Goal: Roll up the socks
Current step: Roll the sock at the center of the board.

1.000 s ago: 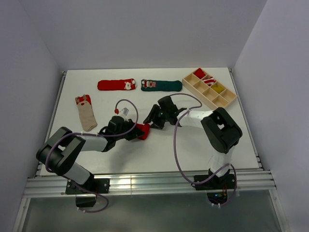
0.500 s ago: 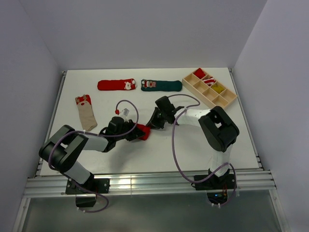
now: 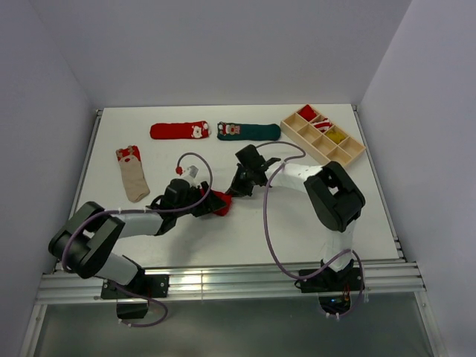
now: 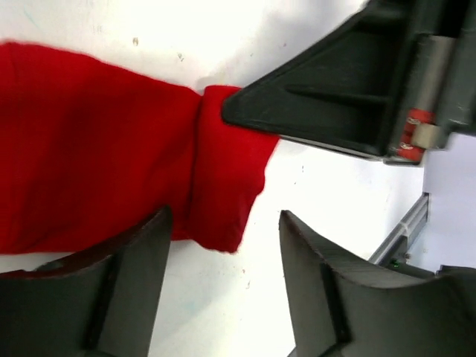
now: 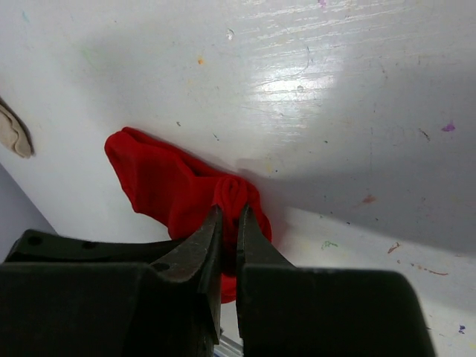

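Our right gripper [image 5: 230, 223] has its jaws clamped on a fold of the red sock [image 5: 171, 186], mid-table [image 3: 297, 223]. We hold our left gripper [image 4: 223, 223] over the sock's end, jaws apart.

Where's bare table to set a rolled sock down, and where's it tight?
Free: near-centre table strip between left arm and right arm; far-left corner, bordered by flat red sock and beige sock. Crowded: mid-table, where left gripper and right gripper meet at the bunched red sock; far row: flat red sock, green sock, wooden tray.
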Tool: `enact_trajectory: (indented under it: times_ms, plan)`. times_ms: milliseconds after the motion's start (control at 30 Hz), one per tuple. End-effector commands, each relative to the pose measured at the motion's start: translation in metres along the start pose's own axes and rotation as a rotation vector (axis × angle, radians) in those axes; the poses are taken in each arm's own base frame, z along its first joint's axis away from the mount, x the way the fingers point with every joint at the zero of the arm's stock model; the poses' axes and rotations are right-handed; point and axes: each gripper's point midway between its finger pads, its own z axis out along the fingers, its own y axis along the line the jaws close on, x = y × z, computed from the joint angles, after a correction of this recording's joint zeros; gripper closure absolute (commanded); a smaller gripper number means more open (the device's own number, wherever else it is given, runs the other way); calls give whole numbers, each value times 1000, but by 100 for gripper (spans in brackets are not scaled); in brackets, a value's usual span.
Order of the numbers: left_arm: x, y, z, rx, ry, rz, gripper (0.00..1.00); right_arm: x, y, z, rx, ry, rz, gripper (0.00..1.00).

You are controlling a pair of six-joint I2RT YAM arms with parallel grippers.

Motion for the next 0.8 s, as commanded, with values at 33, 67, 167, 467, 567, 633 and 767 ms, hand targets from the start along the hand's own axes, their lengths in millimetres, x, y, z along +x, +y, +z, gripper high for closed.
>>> enact_trajectory:
  times_ms: [33, 67, 167, 467, 567, 633, 767]
  plan:
    - [-24, -18, -13, -41, -98, 151, 26, -5, -6, 4, 70, -19, -30, 100]
    - [-27, -18, -15, -68, -120, 207, 23, -6, -6, 5, 71, -18, -31, 100]
    - [-33, -30, -21, -160, -193, 395, 19, -7, -5, 6, 81, -16, -37, 100]
    - [-9, -50, -8, -413, -234, 856, 16, -9, -3, 8, 86, -4, -51, 100]
    - [2, -53, 3, -477, -227, 959, 20, -8, -3, 8, 88, 1, -55, 100]
    - [4, -52, 8, -525, -236, 1002, 22, -7, -4, 9, 89, 6, -57, 100]
    - [3, -49, 11, -588, -238, 1044, 24, -7, -6, 8, 87, 10, -59, 100]
